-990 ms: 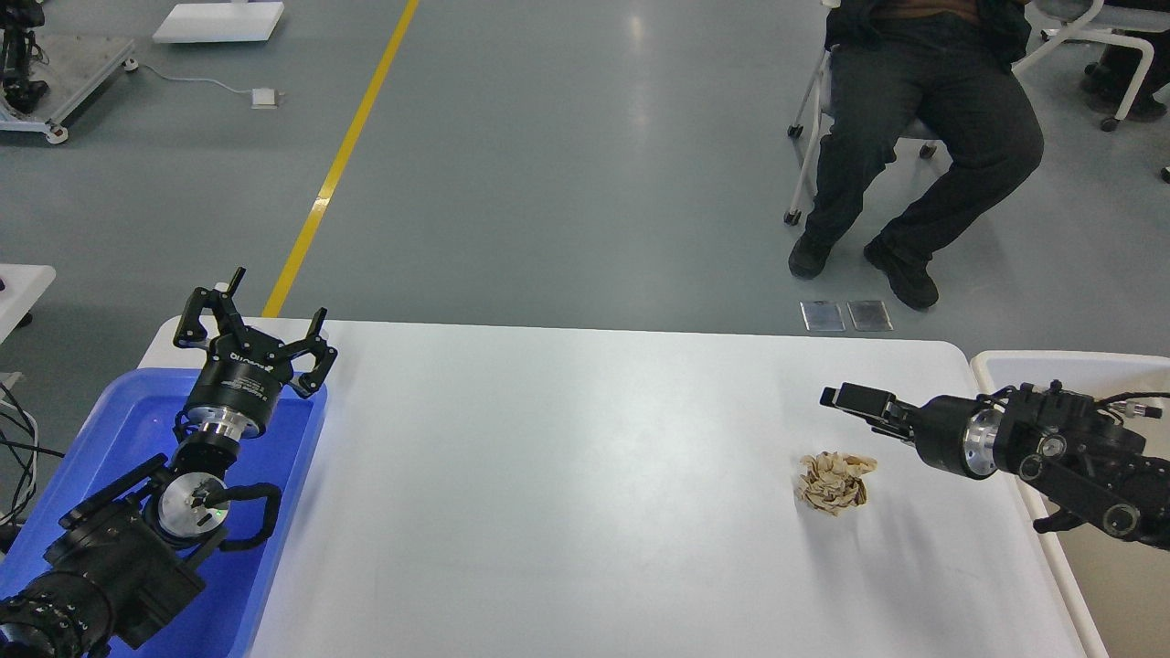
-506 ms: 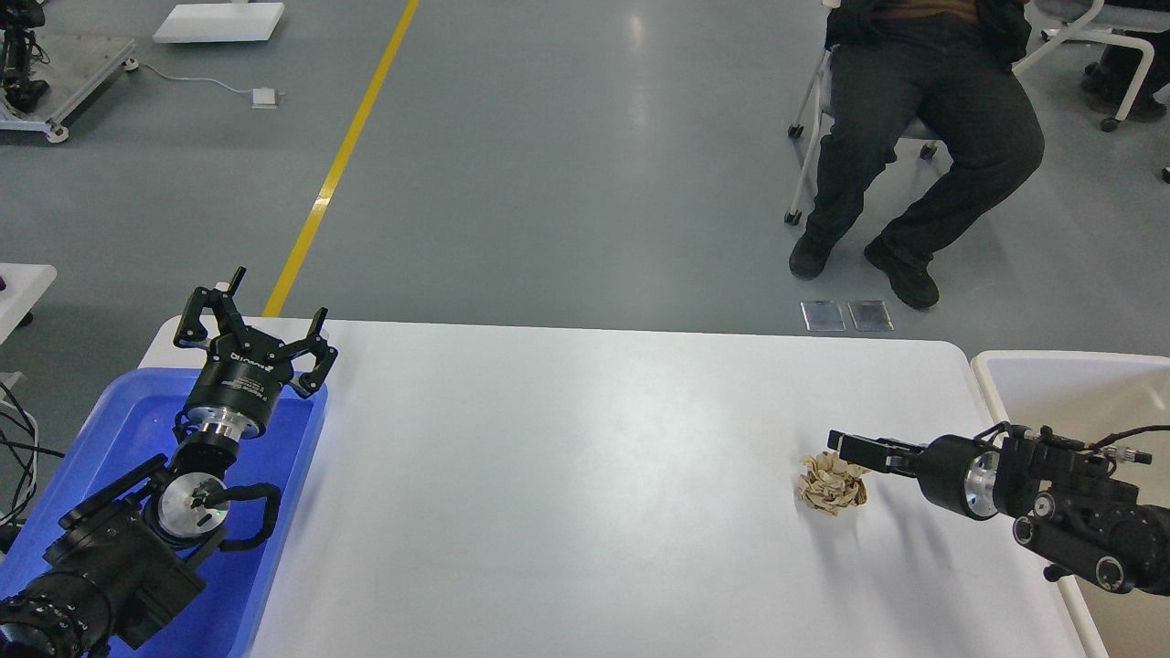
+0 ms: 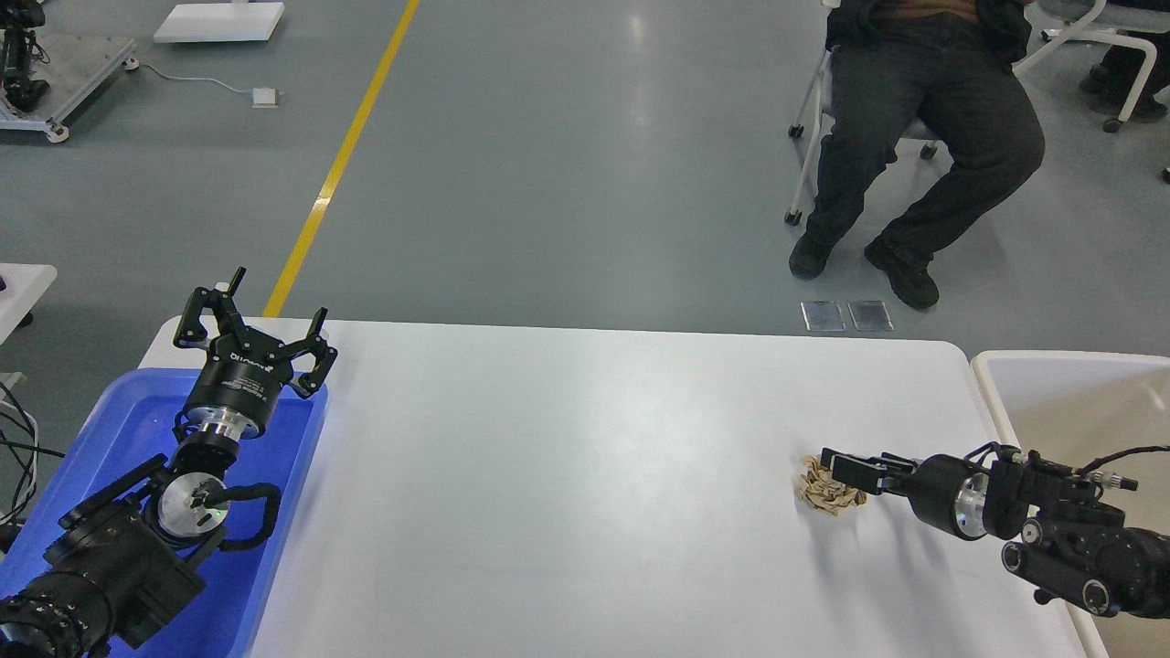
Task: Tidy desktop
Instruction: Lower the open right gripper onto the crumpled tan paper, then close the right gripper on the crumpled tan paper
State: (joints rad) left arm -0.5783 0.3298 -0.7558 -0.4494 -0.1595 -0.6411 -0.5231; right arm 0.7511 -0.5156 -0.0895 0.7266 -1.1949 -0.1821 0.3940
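Note:
The white desktop [image 3: 567, 475] holds one crumpled tan paper ball [image 3: 825, 496] at its right side. My right gripper [image 3: 838, 463] comes in low from the right. Its fingers lie over the top right of the ball and hide part of it. They are seen edge-on, so I cannot tell whether they are closed on the paper. My left gripper [image 3: 251, 320] points forward, about level, at the desktop's far left corner, over the far end of the blue tray [image 3: 110, 429]. Its fingers are spread open and empty.
An off-white bin [image 3: 1079, 393] stands just off the desktop's right edge, behind my right arm. A seated person [image 3: 923, 137] is beyond the far right corner. A yellow floor line [image 3: 338, 164] runs behind the table.
My right gripper has come down and toward me, from above and behind the paper ball to right on it. The ball and my left arm have not moved.

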